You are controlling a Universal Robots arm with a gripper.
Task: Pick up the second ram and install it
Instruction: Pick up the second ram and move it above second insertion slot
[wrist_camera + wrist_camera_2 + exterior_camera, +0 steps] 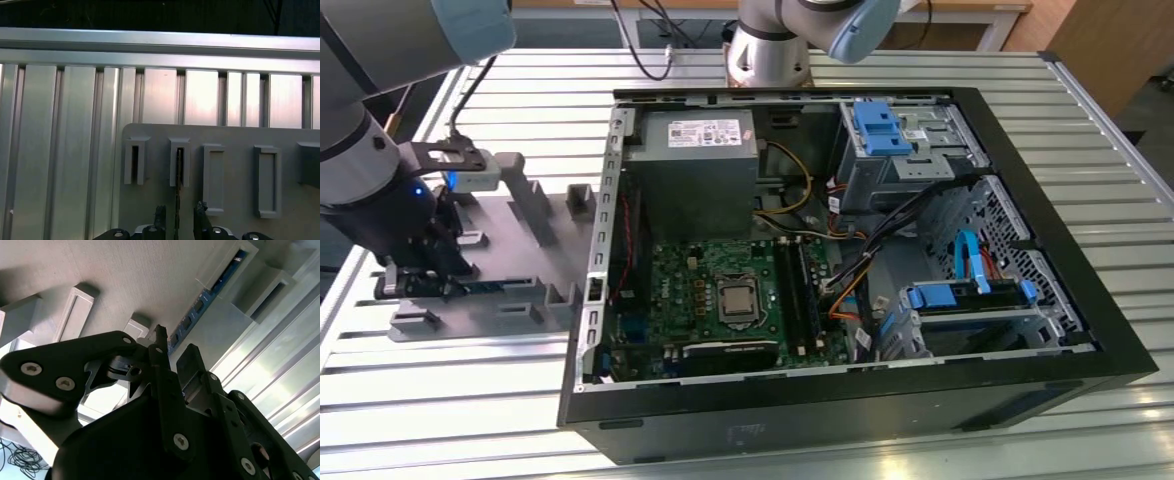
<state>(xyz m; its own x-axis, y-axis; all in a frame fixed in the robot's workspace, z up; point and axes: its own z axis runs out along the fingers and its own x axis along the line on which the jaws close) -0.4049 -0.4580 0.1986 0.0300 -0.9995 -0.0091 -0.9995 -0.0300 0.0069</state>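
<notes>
In the first wrist view the gripper (179, 216) is part open and holds nothing, with its 2 fingers straddling the second ram (177, 172). The ram stands on edge in the slotted blocks of the grey holder tray (235, 135). It is judged light, stiff and fragile, so clamp the 2 flat faces gently at mid-length.

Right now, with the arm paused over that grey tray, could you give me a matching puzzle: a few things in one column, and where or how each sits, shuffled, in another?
Things
1. long thin blue-green circuit-board strip
2. black two-fingered gripper
3. green motherboard
4. silver metal power-supply box

Places or states
A. lies flat across the floor of the open black computer case
B. open, one finger on each side of the strip
C. stands on edge in the grey plastic holder tray
D. sits in a corner of that case, cables leaving it

Pairs: 1-C, 2-B, 3-A, 4-D
</notes>
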